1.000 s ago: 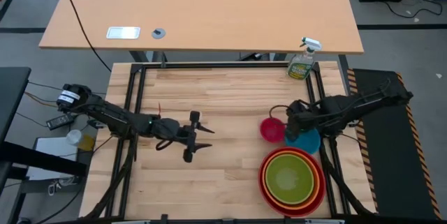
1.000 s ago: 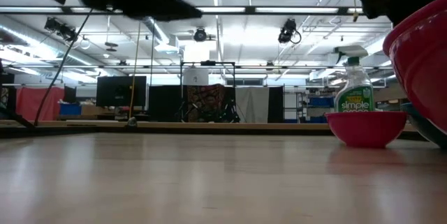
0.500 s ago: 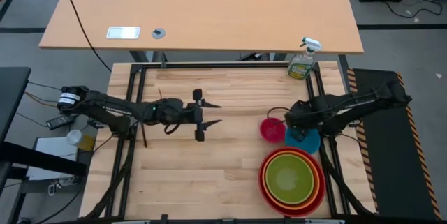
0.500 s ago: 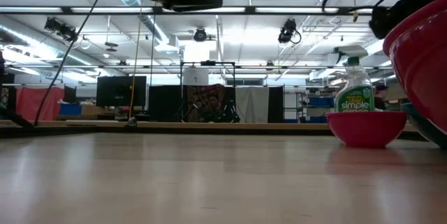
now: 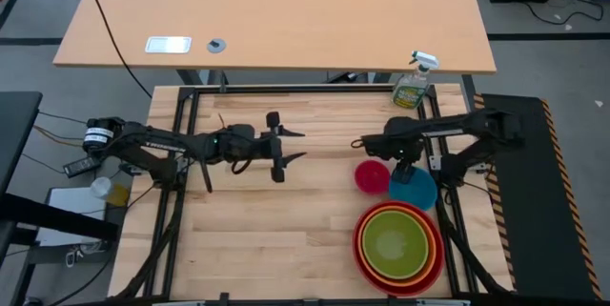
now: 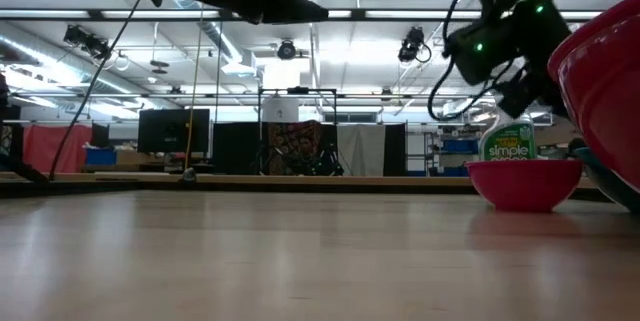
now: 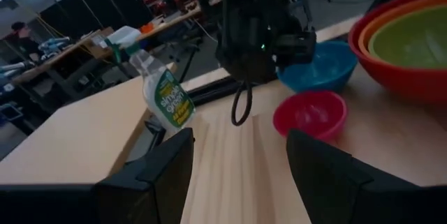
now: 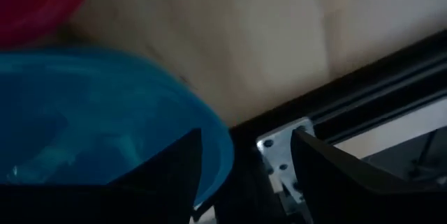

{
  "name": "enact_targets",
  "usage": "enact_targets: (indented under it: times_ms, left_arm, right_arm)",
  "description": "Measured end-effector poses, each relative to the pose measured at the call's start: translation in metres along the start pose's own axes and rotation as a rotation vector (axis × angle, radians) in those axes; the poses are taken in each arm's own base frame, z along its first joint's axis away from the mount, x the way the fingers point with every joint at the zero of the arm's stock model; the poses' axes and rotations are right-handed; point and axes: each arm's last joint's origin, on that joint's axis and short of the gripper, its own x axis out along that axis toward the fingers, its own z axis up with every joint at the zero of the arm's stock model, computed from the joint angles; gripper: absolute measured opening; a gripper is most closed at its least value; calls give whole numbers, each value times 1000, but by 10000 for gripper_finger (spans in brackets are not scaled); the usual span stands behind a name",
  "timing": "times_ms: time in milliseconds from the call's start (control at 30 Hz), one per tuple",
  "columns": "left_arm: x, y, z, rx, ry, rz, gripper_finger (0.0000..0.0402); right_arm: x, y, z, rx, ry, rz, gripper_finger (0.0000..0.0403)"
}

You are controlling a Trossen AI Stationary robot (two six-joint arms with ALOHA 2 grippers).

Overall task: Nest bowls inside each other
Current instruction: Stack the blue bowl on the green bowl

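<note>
The blue bowl [image 5: 417, 192] and the pink bowl [image 5: 371, 176] sit side by side on the table at the right. Nearer the front edge stands the red bowl [image 5: 362, 249], with the orange bowl [image 5: 431, 218] and the green bowl [image 5: 393, 241] nested in it. My right gripper [image 5: 407, 173] is open and points down over the blue bowl's [image 8: 105, 126] far right rim. One finger [image 8: 167, 175] is over the inside, the other [image 8: 328, 175] outside. My left gripper [image 5: 297, 146] hangs open above the table's middle, pointing toward the bowls.
A green spray bottle [image 5: 413, 85] stands at the table's far right corner, behind the pink bowl [image 6: 523, 181] in the low view. The black table frame [image 8: 335, 98] runs just right of the blue bowl. Bare wood lies between the two grippers.
My left gripper has swung toward the table's far edge and risen a little, staying open. My right gripper has tipped downward, rolled about its wrist and sunk toward the blue bowl's rim, still open. No bowl has moved.
</note>
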Motion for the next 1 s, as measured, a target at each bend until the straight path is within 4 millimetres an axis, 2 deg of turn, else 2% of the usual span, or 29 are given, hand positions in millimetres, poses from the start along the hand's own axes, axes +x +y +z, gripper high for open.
enact_targets:
  times_ms: [233, 367, 533, 800, 1000]
  left_arm:
    - [0, -2, -4, 31, 38, -17, 233]
    - [0, -2, -4, 55, 39, -16, 233]
    - [0, -1, -4, 82, 48, -8, 233]
    - [0, -1, -5, 86, 70, 24, 233]
    - [0, -2, -5, 70, 61, 4, 233]
  right_arm:
    - [9, 3, 11, -59, 96, 64, 222]
    - [12, 6, 19, -81, 54, 79, 205]
    - [19, 9, 29, -90, 71, 73, 157]
    - [28, 12, 34, -92, 169, 88, 44]
    - [17, 10, 26, -76, 183, 117, 28]
